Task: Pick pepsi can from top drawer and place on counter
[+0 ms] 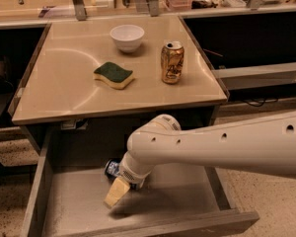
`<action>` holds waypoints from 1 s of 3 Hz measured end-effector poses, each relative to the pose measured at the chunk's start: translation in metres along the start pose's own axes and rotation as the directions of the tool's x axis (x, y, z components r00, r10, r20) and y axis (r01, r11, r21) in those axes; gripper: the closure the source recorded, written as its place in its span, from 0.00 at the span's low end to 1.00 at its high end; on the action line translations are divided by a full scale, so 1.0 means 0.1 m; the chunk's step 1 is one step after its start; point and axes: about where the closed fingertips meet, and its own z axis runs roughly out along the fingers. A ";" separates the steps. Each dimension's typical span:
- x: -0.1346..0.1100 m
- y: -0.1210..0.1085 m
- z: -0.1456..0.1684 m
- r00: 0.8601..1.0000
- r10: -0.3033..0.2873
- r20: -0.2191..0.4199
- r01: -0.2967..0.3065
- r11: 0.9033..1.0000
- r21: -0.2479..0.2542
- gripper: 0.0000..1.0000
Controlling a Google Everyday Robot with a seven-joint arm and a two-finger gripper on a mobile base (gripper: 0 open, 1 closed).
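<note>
Step in hand is judged to be the grasp on the pepsi can [112,167], not yet the lift. The can is seen lying on its side on the floor of the open top drawer [37,196], toward the back, half hidden behind the wrist of the white arm [212,144]. The gripper [116,193] is down inside the drawer, just beside the can and a little in front of it, its tan end low over the grey floor.

For a good grasp, the can should be taken across its round body, and firmly (it is on its side and could roll toward the back wall). A pull toward the front is then called for, so that the counter's front edge overhead is cleared before anything is moved up.

Jaws: whether they are spread or pinching the can cannot be told; contact with the can cannot be confirmed either.

Free space is seen on the counter [64,90] beside the green sponge [114,75], white bowl [127,36] and gold can [172,62].
</note>
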 end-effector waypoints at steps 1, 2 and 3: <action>0.00 0.00 0.00 1.000 0.000 0.000 0.000 1.000 0.000 0.17; 0.00 0.00 0.00 1.000 0.000 0.000 0.000 1.000 0.000 0.42; 0.00 0.00 0.00 1.000 0.000 0.000 0.000 1.000 0.000 0.64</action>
